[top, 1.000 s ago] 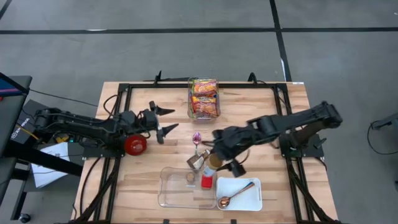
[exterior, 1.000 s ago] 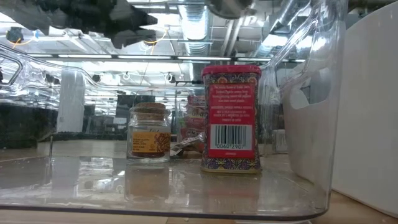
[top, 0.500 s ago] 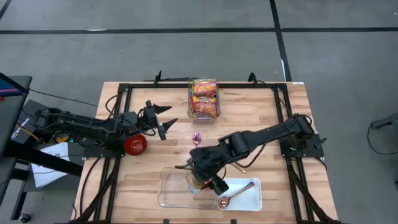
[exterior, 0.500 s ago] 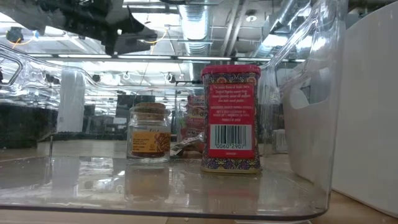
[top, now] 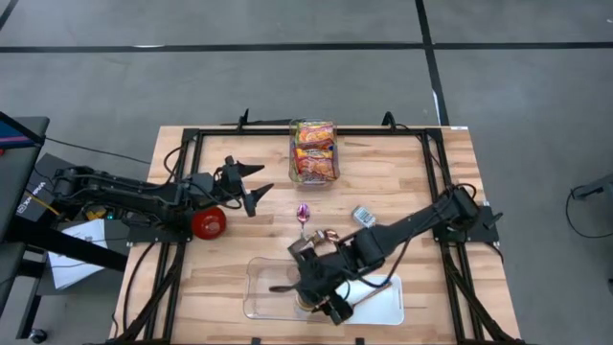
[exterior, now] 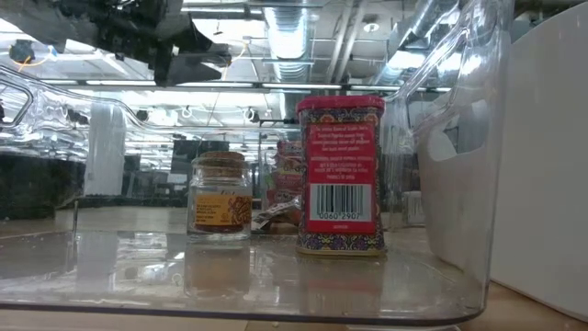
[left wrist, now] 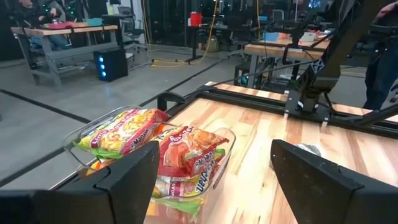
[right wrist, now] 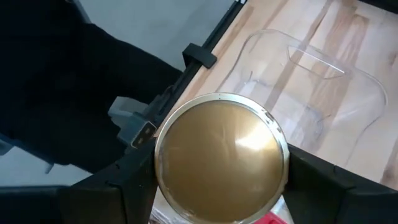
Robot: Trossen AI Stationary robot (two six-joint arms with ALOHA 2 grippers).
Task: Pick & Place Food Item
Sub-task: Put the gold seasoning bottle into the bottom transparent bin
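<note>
A jar with a round gold lid (right wrist: 221, 165) sits between the fingers of my right gripper (top: 311, 299), above the clear plastic tray (top: 251, 287) near the table's front edge. In the low view, a small cork-stoppered jar (exterior: 220, 198) and a red tin (exterior: 341, 175) stand upright on their bases, seen through the tray's clear walls. My left gripper (top: 254, 182) is open at the table's left, level, pointing toward the clear tub of noodle packets (left wrist: 155, 155). My right gripper has the gold-lidded jar between its two fingers (right wrist: 127, 186), one on either side of the jar just under the lid's rim (right wrist: 163, 186). The lid hides the place of contact. The fingers slant down from the table's far right. The jar is lifted above the clear tray.
A white tray with a spoon (top: 375, 297) lies right of the clear tray. A purple spoon (top: 304, 211), some metal measuring cups and a small bottle (top: 321, 240) lie mid-table. A red round thing (top: 209, 222) sits by the left arm. The noodle tub (top: 314, 150) stands at the far middle.
My right gripper has carried the gold-lidded jar from mid-table toward the near edge and a little left, sinking slightly, and now stands over the clear tray. My left gripper has turned a little at the wrist without leaving its place.
</note>
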